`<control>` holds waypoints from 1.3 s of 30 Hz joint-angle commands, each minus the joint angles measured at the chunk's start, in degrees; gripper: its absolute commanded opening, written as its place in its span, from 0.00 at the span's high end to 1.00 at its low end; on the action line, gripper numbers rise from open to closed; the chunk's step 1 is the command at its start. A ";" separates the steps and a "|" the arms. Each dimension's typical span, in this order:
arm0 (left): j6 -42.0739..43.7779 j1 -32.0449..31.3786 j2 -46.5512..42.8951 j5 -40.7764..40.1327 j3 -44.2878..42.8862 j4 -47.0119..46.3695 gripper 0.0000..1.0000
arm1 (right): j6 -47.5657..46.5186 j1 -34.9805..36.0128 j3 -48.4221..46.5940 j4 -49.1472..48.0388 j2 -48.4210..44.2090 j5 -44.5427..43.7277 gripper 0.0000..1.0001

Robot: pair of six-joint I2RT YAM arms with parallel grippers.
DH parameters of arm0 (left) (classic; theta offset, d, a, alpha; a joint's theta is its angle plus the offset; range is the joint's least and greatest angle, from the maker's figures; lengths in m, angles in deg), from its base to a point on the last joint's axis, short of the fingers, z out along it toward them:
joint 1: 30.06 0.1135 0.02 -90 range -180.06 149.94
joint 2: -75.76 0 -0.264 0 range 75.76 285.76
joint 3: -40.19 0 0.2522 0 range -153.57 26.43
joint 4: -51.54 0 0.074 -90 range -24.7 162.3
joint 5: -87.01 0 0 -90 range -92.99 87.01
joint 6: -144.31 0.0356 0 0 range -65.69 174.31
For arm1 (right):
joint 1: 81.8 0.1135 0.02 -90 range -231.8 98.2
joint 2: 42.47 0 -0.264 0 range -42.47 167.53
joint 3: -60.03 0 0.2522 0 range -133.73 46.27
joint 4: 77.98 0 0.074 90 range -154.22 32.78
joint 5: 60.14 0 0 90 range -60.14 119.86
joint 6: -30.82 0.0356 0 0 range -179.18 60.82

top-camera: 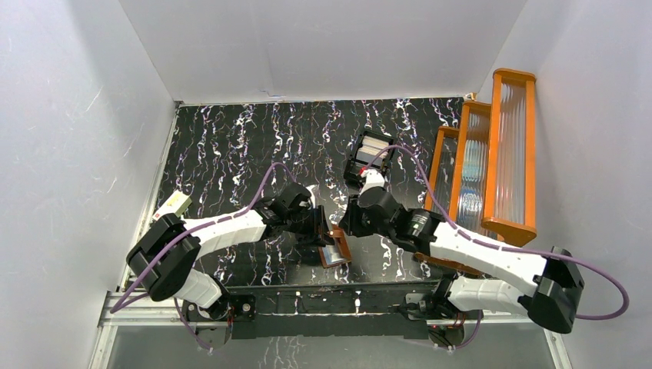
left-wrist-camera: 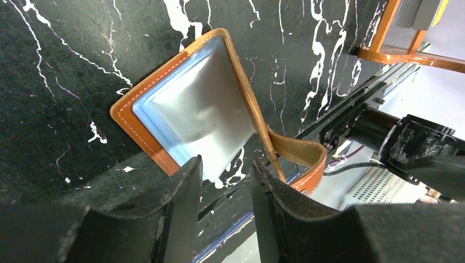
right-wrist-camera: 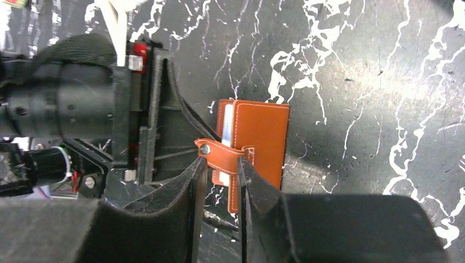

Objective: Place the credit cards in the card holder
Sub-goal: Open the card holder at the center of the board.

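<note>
The black fingers (left-wrist-camera: 175, 208) of the left gripper (left-wrist-camera: 226, 164) stood parted at the wallet (left-wrist-camera: 203, 109), which was open over the table (left-wrist-camera: 55, 109), likely to keep the pale pockets (left-wrist-camera: 208, 118) reachable. The right gripper (right-wrist-camera: 220, 164), jaws slightly parted, had the strap (right-wrist-camera: 222, 155) at its tips, apparently loose. White cards (top-camera: 374, 146) lay in the tray (top-camera: 352, 163), well apart from the wallet.

No legible text anywhere

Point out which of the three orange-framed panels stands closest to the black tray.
The leftmost panel, the shortest-looking one, next to the black tray; the middle panel and rightmost panel sit farther toward the wall.
</note>
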 commanded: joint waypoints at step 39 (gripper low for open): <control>-1.54 -0.34 10.87 3.46 -12.18 -2.21 0.61 | 5.34 -0.16 -0.35 10.10 5.50 0.04 0.28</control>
